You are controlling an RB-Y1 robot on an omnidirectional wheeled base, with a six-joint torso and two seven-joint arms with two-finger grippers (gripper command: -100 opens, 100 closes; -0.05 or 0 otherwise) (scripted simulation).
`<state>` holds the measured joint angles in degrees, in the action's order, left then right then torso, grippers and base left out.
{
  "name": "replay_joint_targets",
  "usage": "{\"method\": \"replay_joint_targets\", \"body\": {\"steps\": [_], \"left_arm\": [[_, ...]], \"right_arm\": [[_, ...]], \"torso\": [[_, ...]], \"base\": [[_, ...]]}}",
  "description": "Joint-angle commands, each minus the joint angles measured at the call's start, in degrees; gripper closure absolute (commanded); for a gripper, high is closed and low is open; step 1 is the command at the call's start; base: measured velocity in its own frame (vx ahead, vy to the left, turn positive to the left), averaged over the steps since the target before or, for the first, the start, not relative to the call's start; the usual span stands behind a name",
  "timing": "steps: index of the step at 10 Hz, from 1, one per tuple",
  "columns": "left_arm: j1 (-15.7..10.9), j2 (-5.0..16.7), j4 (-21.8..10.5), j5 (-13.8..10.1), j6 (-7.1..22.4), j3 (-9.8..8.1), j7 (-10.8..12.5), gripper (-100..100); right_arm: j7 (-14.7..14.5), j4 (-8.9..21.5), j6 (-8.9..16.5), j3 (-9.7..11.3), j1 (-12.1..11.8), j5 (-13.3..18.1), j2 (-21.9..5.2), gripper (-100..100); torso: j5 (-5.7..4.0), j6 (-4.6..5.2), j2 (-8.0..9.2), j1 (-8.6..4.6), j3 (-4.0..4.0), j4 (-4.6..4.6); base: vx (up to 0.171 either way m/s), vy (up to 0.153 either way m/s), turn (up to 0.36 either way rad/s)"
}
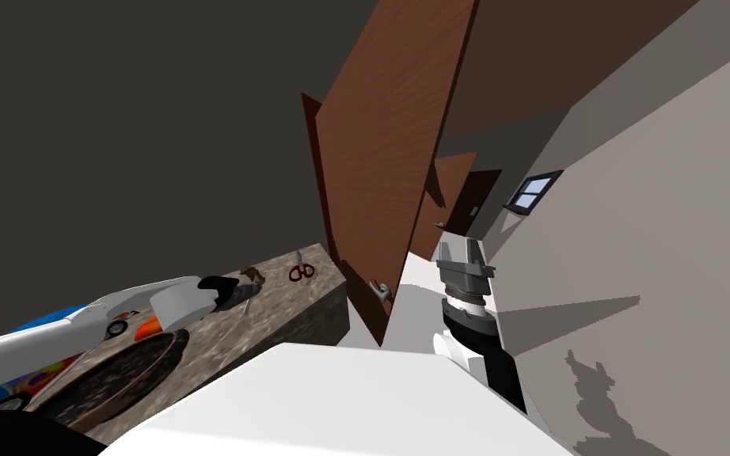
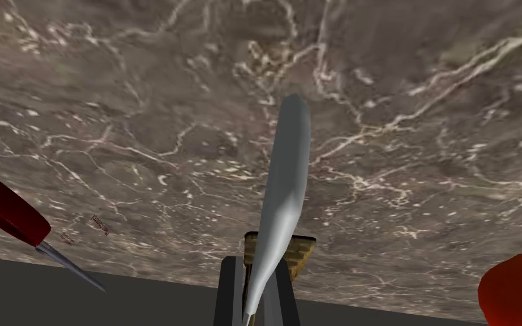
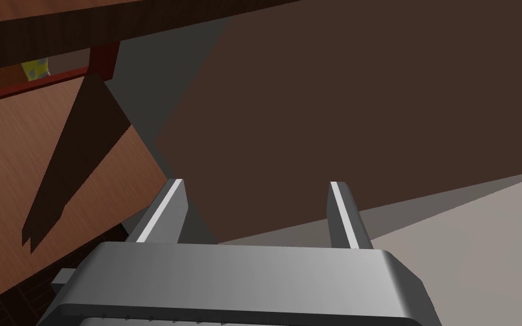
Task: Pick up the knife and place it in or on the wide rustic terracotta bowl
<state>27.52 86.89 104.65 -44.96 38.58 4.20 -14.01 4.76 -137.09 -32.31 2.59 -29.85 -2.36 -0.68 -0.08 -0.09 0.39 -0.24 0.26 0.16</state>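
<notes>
Wide, dark brown round bowl (image 1: 118,372) sits on the veined brown marble counter (image 2: 141,113). Beside it my left gripper (image 2: 257,271) pinches the grey knife (image 2: 285,170) over the stone. Red-handled scissors (image 1: 302,271) lie beyond. My right gripper (image 3: 257,215) hangs spread wide, empty.

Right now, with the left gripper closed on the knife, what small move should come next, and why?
Probably draw the left gripper back toward the wide dark bowl: its fingers pinch the knife over the marbled counter, not over the bowl.
</notes>
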Motion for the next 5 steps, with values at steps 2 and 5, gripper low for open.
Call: {"method": "replay_joint_targets", "body": {"steps": [2,5], "left_arm": [[-2.88,2.75,1.57,-2.54,-0.40,-1.01,0.49,100],[-4.24,5.21,2.68,-4.88,-1.01,-2.12,0.77,100]], "right_arm": [[0.00,0.00,0.00,0.00,0.00,0.00,0.00,0],[0.00,0.00,0.00,0.00,0.00,0.00,0.00,0]], "torso": [[0.04,0.04,0.02,0.00,0.01,0.00],[0.05,0.00,-0.09,0.08,-0.04,-0.01]], "base": [[-0.074,-0.022,0.103],[-0.041,-0.016,0.078]]}}
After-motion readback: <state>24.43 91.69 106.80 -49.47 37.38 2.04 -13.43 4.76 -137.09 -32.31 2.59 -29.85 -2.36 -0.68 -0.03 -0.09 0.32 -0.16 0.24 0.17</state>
